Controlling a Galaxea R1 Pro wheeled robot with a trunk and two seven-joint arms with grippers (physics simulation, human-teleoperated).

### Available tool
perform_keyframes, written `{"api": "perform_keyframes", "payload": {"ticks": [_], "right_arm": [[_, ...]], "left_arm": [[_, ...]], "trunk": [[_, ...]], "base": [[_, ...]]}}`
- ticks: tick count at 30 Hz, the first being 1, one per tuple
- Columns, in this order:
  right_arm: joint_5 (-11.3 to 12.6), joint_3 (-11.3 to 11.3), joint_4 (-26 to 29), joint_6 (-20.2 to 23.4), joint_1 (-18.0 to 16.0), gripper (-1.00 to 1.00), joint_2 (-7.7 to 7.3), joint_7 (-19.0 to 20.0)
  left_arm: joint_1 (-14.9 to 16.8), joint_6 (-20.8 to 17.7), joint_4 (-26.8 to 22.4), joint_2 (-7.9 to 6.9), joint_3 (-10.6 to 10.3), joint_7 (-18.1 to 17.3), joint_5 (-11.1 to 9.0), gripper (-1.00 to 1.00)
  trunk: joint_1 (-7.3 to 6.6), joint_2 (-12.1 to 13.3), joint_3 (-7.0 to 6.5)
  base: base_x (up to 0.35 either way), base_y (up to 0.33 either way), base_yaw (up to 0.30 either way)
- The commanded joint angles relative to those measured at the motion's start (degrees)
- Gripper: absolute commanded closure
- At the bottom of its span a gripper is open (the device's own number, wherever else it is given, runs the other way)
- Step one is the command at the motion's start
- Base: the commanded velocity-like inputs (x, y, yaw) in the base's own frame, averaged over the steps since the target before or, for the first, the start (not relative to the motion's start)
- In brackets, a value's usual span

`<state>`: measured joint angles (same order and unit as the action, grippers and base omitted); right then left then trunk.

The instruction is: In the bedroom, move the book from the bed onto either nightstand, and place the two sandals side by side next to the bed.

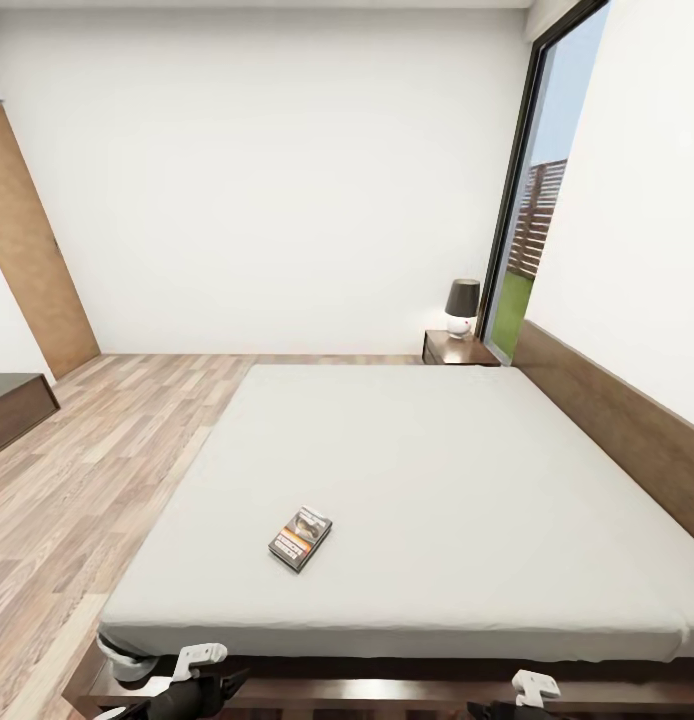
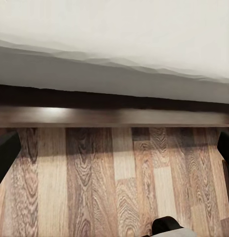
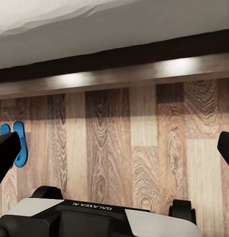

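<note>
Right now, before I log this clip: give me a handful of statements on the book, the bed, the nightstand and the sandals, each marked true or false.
1. The book lies on the bed. True.
2. The book already sits on the nightstand. False: it is on the mattress; the nightstand carries a lamp.
3. A blue sandal lies on the wood floor near the bed frame. True, in the right wrist view.
4. The right gripper holds a sandal. False: its fingers are spread over bare floor, with nothing between them.
5. The left gripper is open above the floor beside the bed. True.
</note>
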<state>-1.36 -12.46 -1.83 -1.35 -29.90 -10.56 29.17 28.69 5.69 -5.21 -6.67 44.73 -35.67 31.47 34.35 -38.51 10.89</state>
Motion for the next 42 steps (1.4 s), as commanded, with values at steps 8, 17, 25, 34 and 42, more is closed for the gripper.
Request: {"api": "perform_keyframes", "payload": {"ticks": [8, 17, 25, 34, 42], "right_arm": [[-0.1, -0.4, -0.2, -0.1, -0.1, -1.00, -0.04, 0.2], [-0.2, -0.4, -0.2, -0.1, -0.1, -1.00, 0.01, 0.2], [-0.2, -0.4, -0.2, -0.1, -0.1, -1.00, 0.01, 0.2], [-0.2, -0.4, -0.2, -0.1, -0.1, -1.00, 0.01, 0.2], [-0.2, -0.4, -0.2, -0.1, -0.1, -1.00, 0.00, 0.2]], "left_arm": [[0.0, 0.4, 0.0, -0.01, 0.4, -0.1, 0.6, -1.00], [0.0, 0.4, 0.0, -0.01, 0.4, -0.1, 0.6, -1.00], [0.0, 0.4, 0.0, -0.01, 0.4, -0.1, 0.6, -1.00], [0.0, 0.2, -0.1, -0.09, 0.3, -0.6, 0.6, -1.00], [2.8, -12.6, -3.8, -0.20, 0.3, -5.7, 0.5, -1.00]], "trunk": [[0.02, -0.1, 0.09], [0.02, -0.1, 0.09], [0.02, -0.1, 0.09], [0.02, -0.1, 0.09], [0.02, -0.1, 0.09]], "base": [[0.000, 0.000, 0.000], [0.000, 0.000, 0.000], [0.000, 0.000, 0.000], [0.000, 0.000, 0.000], [0.000, 0.000, 0.000]]}}
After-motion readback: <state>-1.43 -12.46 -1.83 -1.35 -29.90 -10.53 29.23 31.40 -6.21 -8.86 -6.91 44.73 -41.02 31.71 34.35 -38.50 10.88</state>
